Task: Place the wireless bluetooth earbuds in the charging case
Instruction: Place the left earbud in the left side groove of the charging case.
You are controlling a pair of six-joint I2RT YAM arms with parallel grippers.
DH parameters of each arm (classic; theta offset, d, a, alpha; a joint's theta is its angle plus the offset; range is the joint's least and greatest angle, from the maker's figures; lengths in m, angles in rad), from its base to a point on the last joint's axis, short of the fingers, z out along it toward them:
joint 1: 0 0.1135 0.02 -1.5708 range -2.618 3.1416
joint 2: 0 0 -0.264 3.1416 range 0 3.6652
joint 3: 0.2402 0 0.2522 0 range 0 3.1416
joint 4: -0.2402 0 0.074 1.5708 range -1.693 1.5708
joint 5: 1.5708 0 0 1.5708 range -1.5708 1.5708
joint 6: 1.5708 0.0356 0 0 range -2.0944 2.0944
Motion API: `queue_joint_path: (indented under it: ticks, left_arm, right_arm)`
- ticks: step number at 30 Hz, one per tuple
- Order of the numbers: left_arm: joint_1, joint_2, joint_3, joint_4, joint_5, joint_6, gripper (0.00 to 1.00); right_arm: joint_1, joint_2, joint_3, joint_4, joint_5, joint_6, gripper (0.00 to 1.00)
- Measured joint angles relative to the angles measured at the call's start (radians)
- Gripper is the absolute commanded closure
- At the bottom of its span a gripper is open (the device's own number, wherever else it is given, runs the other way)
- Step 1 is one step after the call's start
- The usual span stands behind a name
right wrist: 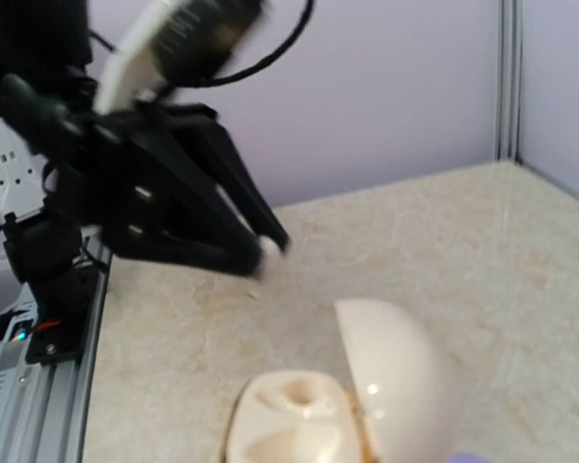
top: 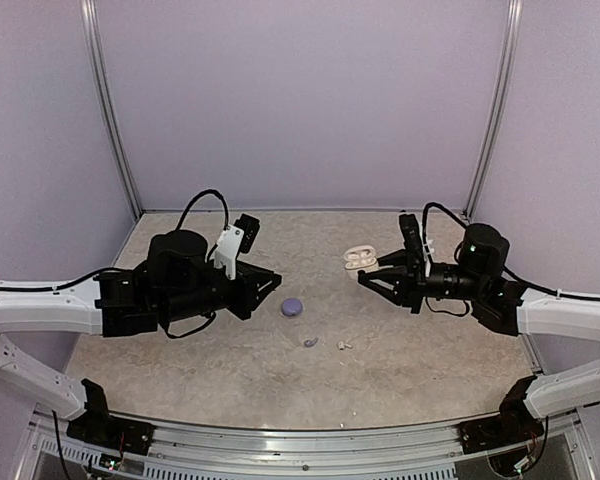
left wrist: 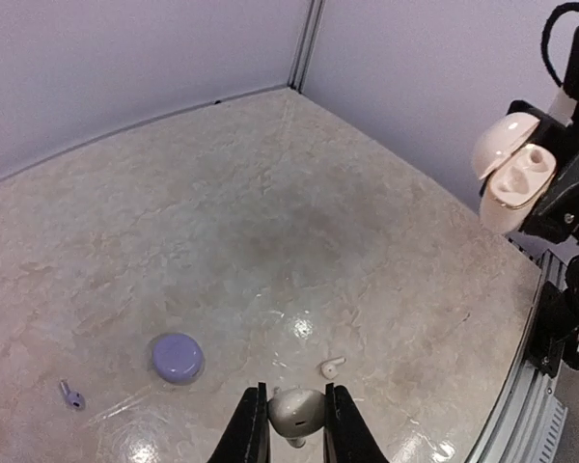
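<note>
Left tool point(left wrist: 295, 394) pinches one white earbud point(left wrist: 297, 413), left of centre. Right tool point(top: 368, 272) holds open white case point(top: 359, 259) raised, right of centre. Between them, nearer the surface's point(top: 180, 370) near edge: lilac case point(top: 292, 306), lilac earbud point(top: 309, 342), second white earbud point(top: 343, 345).

Glossy plastic case point(left wrist: 510, 178), sheeny marbled tabletop point(left wrist: 270, 222)

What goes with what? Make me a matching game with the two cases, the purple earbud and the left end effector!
1 white case
2 lilac case
3 lilac earbud
4 left end effector

a closed, on the table
b pinching a white earbud
c lying loose on the table
d open, held by the right end effector

Pairs: 1-d, 2-a, 3-c, 4-b
</note>
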Motion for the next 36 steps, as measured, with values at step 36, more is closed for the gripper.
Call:
queue_joint_path:
  ticks: [36]
  left_arm:
    - [-0.183, 0.163, 0.0, 0.713, 0.103, 0.299, 0.84]
  right_arm:
    - [0.144, -0.016, -0.086, 0.235, 0.045, -0.183, 1.0]
